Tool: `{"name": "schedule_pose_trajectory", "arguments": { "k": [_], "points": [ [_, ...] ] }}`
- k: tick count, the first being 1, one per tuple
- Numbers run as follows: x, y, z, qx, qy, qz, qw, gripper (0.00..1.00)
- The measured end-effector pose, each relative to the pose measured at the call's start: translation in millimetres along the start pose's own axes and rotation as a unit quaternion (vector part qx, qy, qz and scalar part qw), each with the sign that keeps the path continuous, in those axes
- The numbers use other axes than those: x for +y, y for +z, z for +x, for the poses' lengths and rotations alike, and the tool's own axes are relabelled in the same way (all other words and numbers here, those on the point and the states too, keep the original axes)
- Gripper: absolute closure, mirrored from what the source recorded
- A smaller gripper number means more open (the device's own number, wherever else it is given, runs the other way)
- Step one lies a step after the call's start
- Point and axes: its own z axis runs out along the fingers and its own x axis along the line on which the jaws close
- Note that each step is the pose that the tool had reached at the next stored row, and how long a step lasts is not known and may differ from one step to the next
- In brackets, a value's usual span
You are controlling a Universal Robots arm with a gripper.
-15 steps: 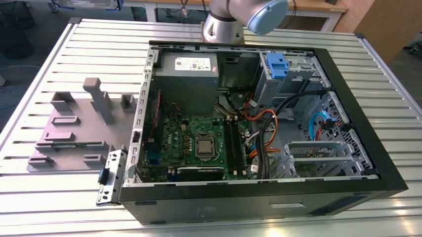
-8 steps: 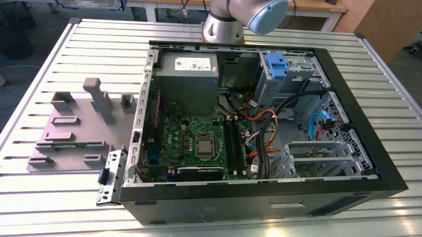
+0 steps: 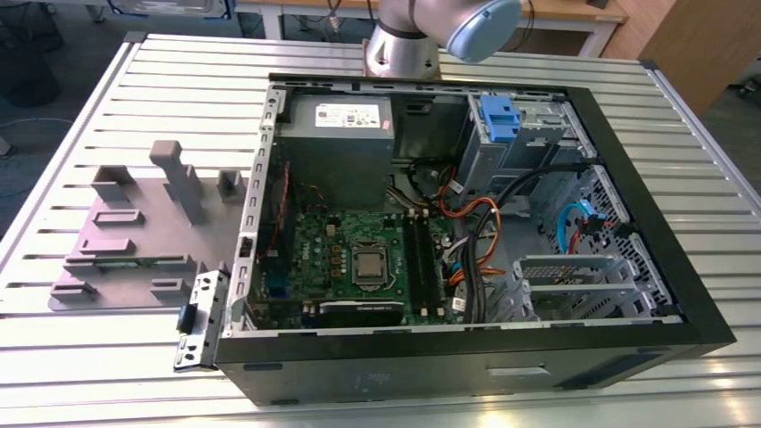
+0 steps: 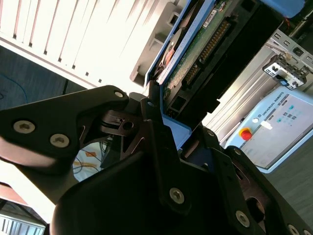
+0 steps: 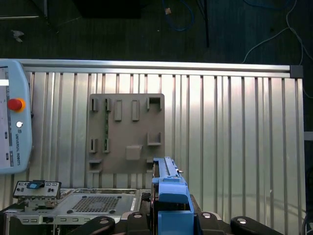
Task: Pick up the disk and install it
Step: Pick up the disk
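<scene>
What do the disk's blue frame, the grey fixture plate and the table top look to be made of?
The disk, clamped in the gripper: its blue frame looks like matt moulded plastic, evenly coloured; its green circuit board shows in the second wrist view. The grey fixture plate: probably matt plastic, dull, no glare. The table: ribbed metal, likely aluminium, with bright reflections.

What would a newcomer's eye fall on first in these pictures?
The open black computer case, green motherboard exposed, lies on the slatted metal table in the exterior view. In the first wrist view, the flat disk in its blue plastic carrier stands edge-on, clamped in the black hand, with a grey fixture plate on the table.
</scene>
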Motion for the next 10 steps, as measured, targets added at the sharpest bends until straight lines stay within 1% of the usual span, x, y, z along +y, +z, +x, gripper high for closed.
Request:
{"name": "schedule_pose_trajectory", "arguments": {
  "k": [10],
  "points": [
    [-8.4,-0.4,0.0,0.0,0.0,-0.0004,1.0,0.63]
  ]
}}
